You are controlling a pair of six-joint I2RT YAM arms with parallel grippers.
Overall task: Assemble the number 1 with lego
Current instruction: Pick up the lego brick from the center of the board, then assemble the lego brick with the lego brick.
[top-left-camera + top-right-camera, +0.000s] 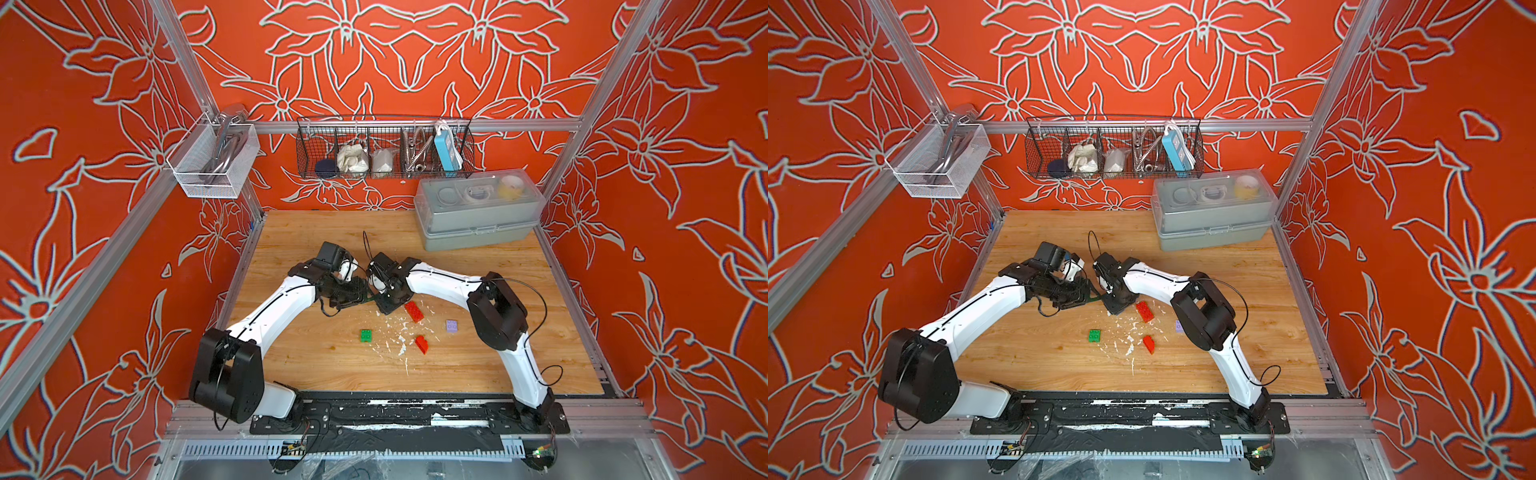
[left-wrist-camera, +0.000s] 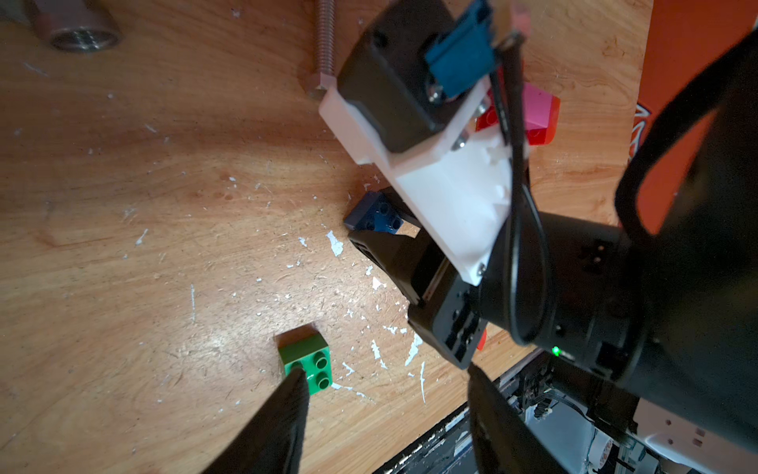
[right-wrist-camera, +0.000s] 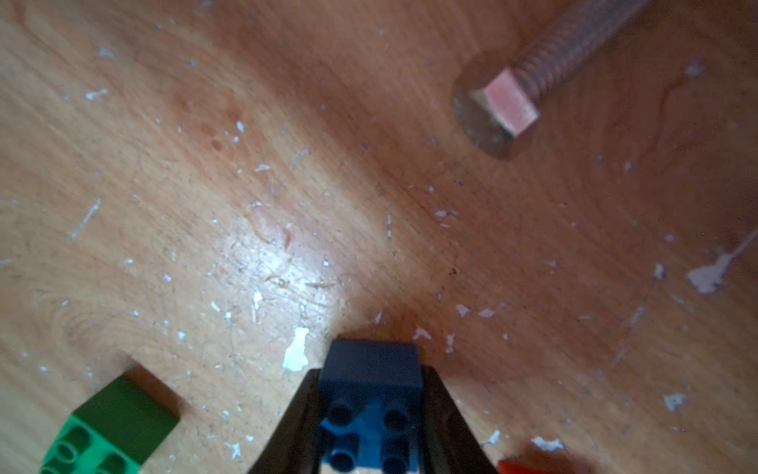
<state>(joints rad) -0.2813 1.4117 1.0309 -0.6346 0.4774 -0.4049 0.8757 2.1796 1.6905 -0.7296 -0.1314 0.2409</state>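
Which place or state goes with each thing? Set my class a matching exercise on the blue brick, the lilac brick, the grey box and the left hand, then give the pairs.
Things
1. blue brick
2. lilac brick
3. grey box
4. left hand

Places or states
A. open, holding nothing
B. gripped in the right hand
C. loose on the table, by the right arm's elbow
D. at the table's back corner

Pairs: 1-B, 2-C, 3-D, 4-A

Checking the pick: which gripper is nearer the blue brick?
Right. The right gripper straddles the blue brick, fingers on both sides; the left gripper hangs open, apart, aimed toward the green brick.
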